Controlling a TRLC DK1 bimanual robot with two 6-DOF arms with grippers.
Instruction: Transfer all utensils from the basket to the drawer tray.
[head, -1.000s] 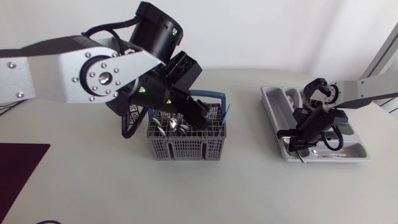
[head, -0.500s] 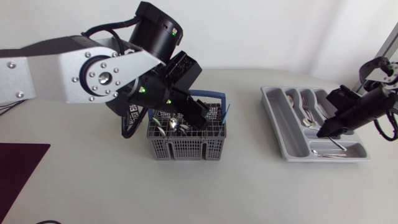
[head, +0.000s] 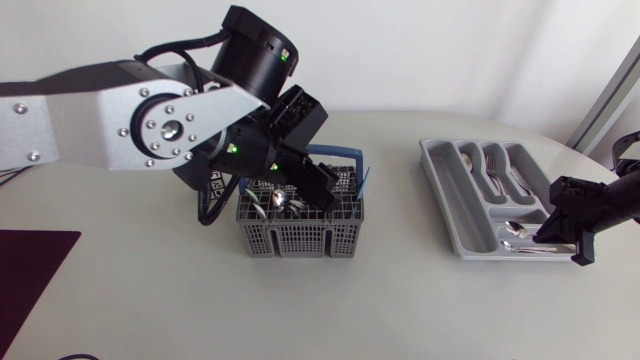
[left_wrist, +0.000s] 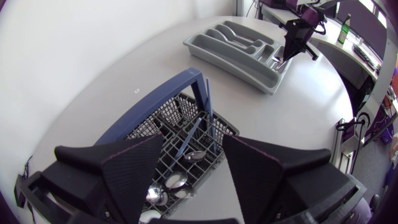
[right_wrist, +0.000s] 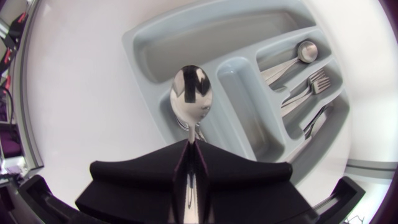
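held spoon (right_wrist: 193, 99) sits pinched by its handle in the right gripper (right_wrist: 191, 146), fingers closed tight on it from both sides, bowl sticking out ahead of the fingertips and over the grey drawer tray (right_wrist: 205, 37). in the head view the right gripper (head: 560, 228) is at the tray's (head: 447, 190) front right corner, close to the table's (head: 150, 300) right edge. tray lies toward the right edge of the table, long compartment bare. the narrower compartments hold another spoon (right_wrist: 305, 50) and a fork (right_wrist: 317, 78). a further small spoon (head: 515, 232) lies in the short front compartment. the grey wire basket (head: 300, 238) with a blue handle (left_wrist: 149, 106) stands near the middle of the table, well apart from the tray. it holds several metal spoons (head: 280, 200) and thin blue utensils (left_wrist: 208, 112) standing up in it. the left gripper (left_wrist: 193, 142) hangs just above the basket with its fingers spread wide, gripping nothing, the basket's cells showing between them. in the head view the left gripper (head: 310, 180) covers the basket's back part. a dark mat (head: 30, 270) lies at the table's front left edge.
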